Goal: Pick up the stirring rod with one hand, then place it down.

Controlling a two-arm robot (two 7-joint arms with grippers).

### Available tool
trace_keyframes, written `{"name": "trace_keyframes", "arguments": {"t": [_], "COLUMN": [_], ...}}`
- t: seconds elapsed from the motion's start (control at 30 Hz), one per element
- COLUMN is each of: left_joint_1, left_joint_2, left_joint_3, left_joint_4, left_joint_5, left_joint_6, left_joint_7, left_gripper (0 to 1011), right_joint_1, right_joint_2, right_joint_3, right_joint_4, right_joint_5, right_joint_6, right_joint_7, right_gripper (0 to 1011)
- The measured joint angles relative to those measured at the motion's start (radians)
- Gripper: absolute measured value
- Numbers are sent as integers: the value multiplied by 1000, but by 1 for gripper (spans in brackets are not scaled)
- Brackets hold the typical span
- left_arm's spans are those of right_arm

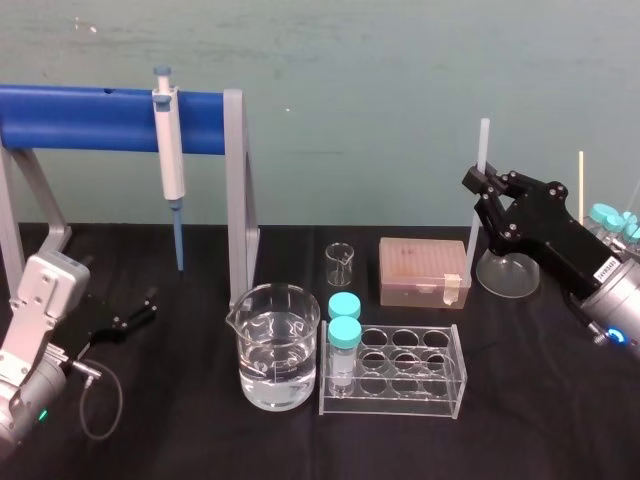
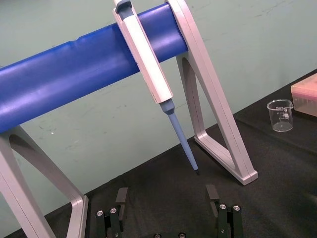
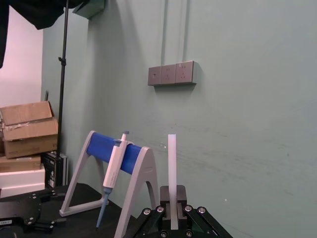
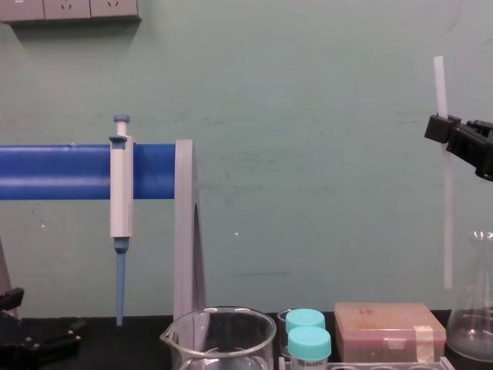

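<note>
The stirring rod (image 1: 483, 140) is a thin translucent white stick held upright at the right side of the table. My right gripper (image 1: 488, 186) is shut on it well above its middle. In the chest view the stirring rod (image 4: 446, 231) hangs with its lower end in the air, beside the conical flask (image 4: 474, 324), and the right gripper (image 4: 442, 128) clamps it high up. The right wrist view has the stirring rod (image 3: 172, 163) rising straight out of the right gripper (image 3: 172, 201). My left gripper (image 1: 143, 306) rests low at the table's left, open and empty; its fingers (image 2: 121, 197) stand apart.
A blue-bar stand (image 1: 236, 190) holds a white-and-blue pipette (image 1: 170, 160) at the back left. Mid-table stand a large beaker of water (image 1: 278, 345), a small beaker (image 1: 340, 264), a clear rack (image 1: 400, 372) with two cyan-capped vials, and a brown box (image 1: 424, 271). The flask (image 1: 508, 270) stands under my right arm.
</note>
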Motion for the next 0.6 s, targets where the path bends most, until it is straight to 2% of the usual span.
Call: {"name": "trace_keyframes", "arguments": {"t": [0.6], "left_joint_1": [0], "left_joint_2": [0], "left_joint_3": [0], "left_joint_4": [0], "left_joint_5": [0], "left_joint_6": [0], "left_joint_7": [0], "left_gripper": [1000], "right_joint_1": [3], "right_joint_2": [0], "right_joint_3": [-6], "right_joint_4": [7], "right_joint_5": [8], "right_joint_6": [2], "right_joint_7": [5], "right_gripper": [69]}}
